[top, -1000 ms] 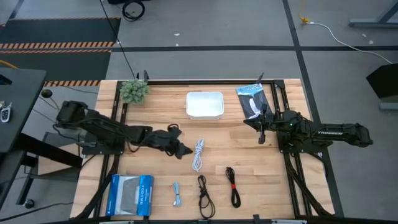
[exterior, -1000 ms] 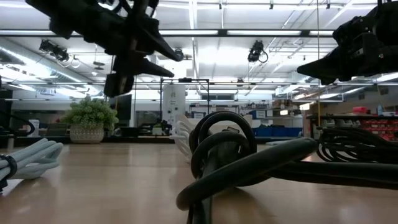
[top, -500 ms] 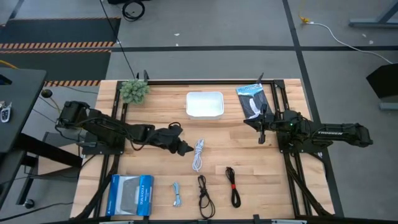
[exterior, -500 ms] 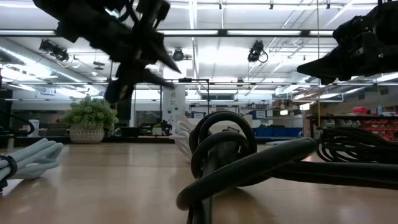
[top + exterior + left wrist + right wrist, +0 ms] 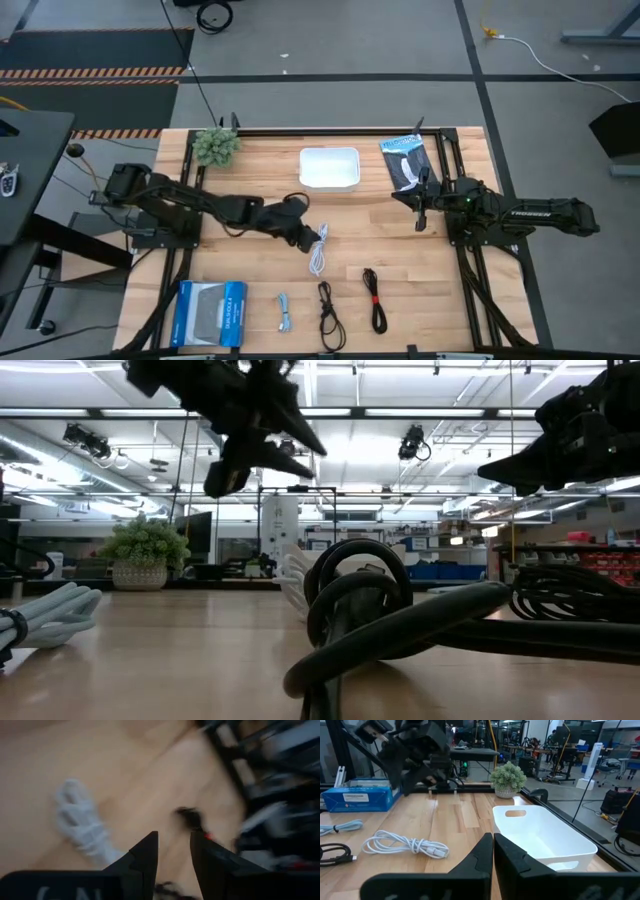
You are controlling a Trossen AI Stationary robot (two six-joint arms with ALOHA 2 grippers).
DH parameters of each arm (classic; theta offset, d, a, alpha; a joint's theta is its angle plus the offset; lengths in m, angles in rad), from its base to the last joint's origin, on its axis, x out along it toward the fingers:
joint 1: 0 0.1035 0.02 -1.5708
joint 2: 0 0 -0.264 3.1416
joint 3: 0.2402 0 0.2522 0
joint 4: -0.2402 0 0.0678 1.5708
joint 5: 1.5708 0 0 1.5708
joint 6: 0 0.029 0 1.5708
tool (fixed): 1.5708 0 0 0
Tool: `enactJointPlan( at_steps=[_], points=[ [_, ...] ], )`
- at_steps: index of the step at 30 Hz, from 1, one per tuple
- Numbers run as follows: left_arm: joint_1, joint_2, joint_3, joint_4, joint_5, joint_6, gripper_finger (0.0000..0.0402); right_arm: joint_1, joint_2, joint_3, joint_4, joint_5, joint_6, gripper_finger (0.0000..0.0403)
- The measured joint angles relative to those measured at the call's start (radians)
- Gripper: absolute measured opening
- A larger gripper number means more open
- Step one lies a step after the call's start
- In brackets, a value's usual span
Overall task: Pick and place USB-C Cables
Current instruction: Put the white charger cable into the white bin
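Four bundled USB-C cables lie on the wooden table: a white one (image 5: pixel 319 248) in the middle, and along the near edge a small pale grey one (image 5: pixel 283 312), a black one (image 5: pixel 328 312) and a black one with a red band (image 5: pixel 374 298). My left gripper (image 5: pixel 306 240) is open and empty, above the table just left of the white cable, which also shows in the left wrist view (image 5: pixel 82 827). My right gripper (image 5: pixel 421 212) is shut and empty, waiting at the right side.
A white bin (image 5: pixel 329 168) stands at the far middle, with a small potted plant (image 5: pixel 216 146) to its left and a black-and-white packet (image 5: pixel 405 163) to its right. A blue box (image 5: pixel 209 313) lies at the near left. Black frame rails run along the table's sides.
My left gripper has gone toward the table's right edge, from left of centre up to the white cable, staying above the table. The cables have not moved.
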Motion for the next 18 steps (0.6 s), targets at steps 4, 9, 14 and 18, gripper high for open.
enactJointPlan(
  at_steps=[4,9,14,18],
  points=[
    [0.024,0.010,0.051,-0.111,-0.002,0.013,0.0121,0.000,0.000,0.000,0.000,0.000,0.000,0.0020],
    [0.012,0.020,0.054,-0.067,0.025,-0.020,0.0121,0.000,0.000,0.000,0.000,0.000,0.000,0.0020],
    [-0.020,0.040,0.052,-0.069,0.031,-0.098,0.0121,0.000,0.000,0.000,0.000,0.000,0.000,0.0020],
    [-0.050,0.061,0.052,-0.029,0.036,-0.143,0.0121,0.000,0.000,0.000,0.000,0.000,0.000,0.0020]
  ],
)
